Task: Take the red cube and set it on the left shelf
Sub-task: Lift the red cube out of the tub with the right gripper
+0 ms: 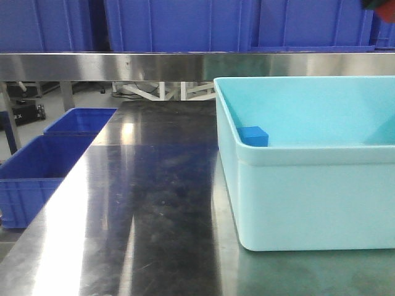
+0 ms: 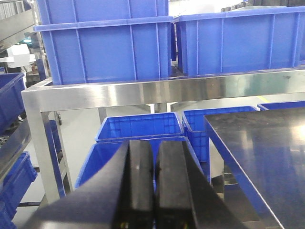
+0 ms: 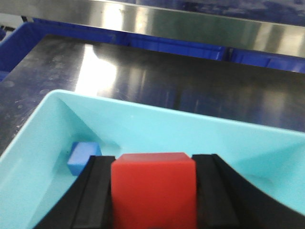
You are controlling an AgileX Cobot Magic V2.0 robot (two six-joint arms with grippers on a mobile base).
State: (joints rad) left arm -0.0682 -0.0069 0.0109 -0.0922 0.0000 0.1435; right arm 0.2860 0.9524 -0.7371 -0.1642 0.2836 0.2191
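In the right wrist view the red cube [image 3: 153,191] fills the gap between the two black fingers of my right gripper [image 3: 153,161], which is shut on it. It hangs above the inside of the light teal bin [image 3: 43,124]. The front view shows only a dark and red sliver [image 1: 379,5] at the top right corner. My left gripper [image 2: 153,157] is nearly shut with nothing in it, its pads a narrow gap apart, left of the dark table. Behind the table stands the left shelf [image 2: 143,90], a stainless-steel rack whose flat front rail [image 1: 123,66] carries big blue crates [image 2: 105,43].
A blue cube [image 1: 253,135] lies in the teal bin's [image 1: 308,203] far left corner, also in the right wrist view [image 3: 82,157]. The bin stands on the dark glossy table [image 1: 142,203]. Open blue crates [image 1: 37,172] sit on the floor to the table's left.
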